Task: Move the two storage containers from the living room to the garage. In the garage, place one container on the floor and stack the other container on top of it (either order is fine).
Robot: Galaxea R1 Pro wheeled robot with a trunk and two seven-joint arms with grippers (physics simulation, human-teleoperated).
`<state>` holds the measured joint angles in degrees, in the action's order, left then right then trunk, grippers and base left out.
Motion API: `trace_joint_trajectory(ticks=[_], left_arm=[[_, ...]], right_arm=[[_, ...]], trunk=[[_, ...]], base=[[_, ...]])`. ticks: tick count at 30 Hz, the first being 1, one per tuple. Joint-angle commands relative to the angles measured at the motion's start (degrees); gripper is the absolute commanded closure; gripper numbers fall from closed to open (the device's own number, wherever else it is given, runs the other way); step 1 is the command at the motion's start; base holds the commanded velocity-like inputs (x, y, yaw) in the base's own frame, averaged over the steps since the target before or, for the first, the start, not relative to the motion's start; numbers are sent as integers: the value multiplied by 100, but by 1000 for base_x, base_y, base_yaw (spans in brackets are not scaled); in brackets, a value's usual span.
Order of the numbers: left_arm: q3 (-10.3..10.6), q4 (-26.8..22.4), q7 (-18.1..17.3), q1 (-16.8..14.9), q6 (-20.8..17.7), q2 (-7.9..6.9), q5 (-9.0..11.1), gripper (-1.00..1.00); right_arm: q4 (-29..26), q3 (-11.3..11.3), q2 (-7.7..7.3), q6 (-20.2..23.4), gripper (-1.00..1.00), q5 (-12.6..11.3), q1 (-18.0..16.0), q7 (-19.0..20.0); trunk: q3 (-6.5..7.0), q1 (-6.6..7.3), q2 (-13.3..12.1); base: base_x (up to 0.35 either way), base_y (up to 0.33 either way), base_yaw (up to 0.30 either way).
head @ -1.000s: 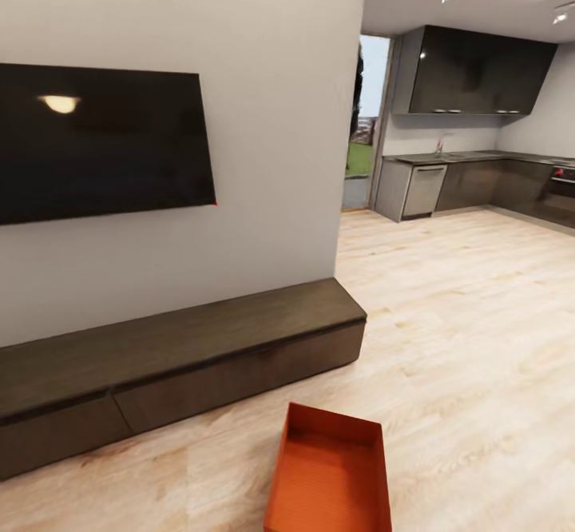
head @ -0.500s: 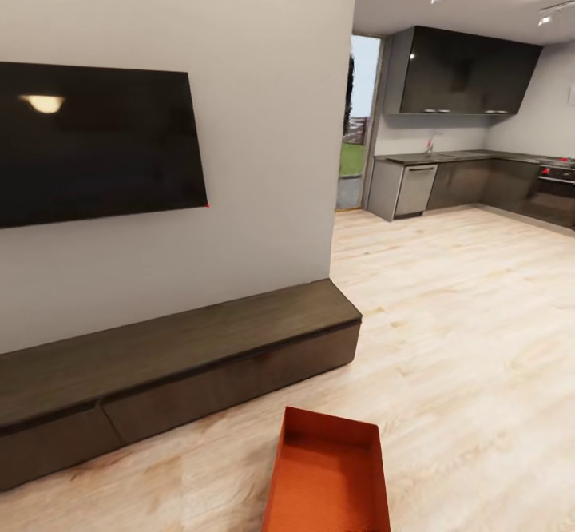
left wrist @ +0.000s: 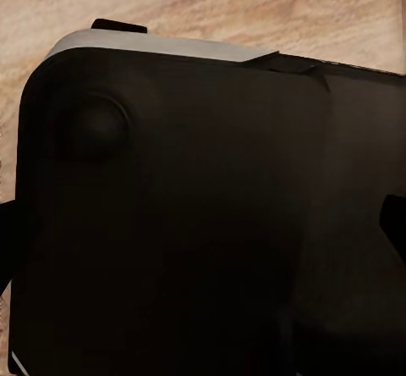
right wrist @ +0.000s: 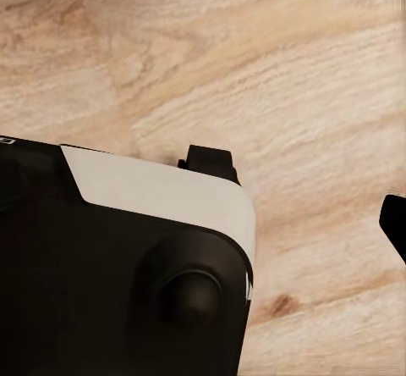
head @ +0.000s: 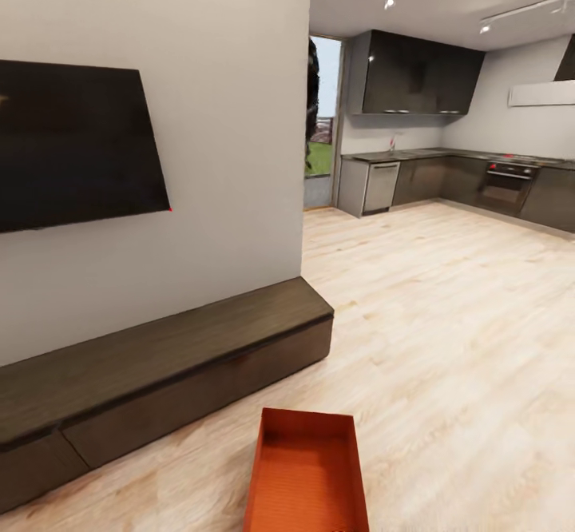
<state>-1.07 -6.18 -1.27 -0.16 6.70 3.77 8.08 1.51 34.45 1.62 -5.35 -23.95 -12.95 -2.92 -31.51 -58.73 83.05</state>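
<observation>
From the head camera I see 1 storage container (head: 307,476), orange-red and lidless, lying flat on the light wood-plank floor (head: 447,356) at the bottom of the view, its open top facing up and its near end cut off by the picture's edge. It sits just in front of the long low dark-wood bench (head: 160,372), near it but apart. Above the bench a black TV (head: 76,144) hangs on the white wall (head: 231,117). This is the living room; past the wall's corner the plank floor runs on into a kitchen with dark cabinets (head: 419,73), a worktop (head: 399,155) along the far wall and an oven (head: 505,184) toward the right. A glazed doorway (head: 321,125) shows green outside.

My left wrist camera looks onto a large dark rounded body of the robot (left wrist: 169,223) with a pale band along 1 edge, and a strip of wood floor beyond it. My right wrist camera shows a similar dark body with a white panel (right wrist: 161,194) over the planks. I cannot tell from these pictures whether the left hand or the right hand is open or closed.
</observation>
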Motion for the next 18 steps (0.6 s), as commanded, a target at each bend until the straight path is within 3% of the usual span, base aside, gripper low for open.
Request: trace_joint_trajectory(ticks=[1, 8, 18], left_arm=[[-8, 3, -13, -2, 15, 1, 45, -100], [-12, 3, -13, 2, 15, 1, 49, -100], [-8, 3, -13, -1, 24, 1, 46, -100]], right_arm=[[16, 47, 5, -27, -100, -48, -6, -7], [16, 53, -2, -27, -100, -48, -6, -7], [16, 53, 1, -27, -100, -48, -6, -7]], trunk=[[-5, 0, 3], [-5, 0, 3], [-5, 0, 3]], base=[[0, 0, -207], [27, 0, -39], [268, 0, -1]])
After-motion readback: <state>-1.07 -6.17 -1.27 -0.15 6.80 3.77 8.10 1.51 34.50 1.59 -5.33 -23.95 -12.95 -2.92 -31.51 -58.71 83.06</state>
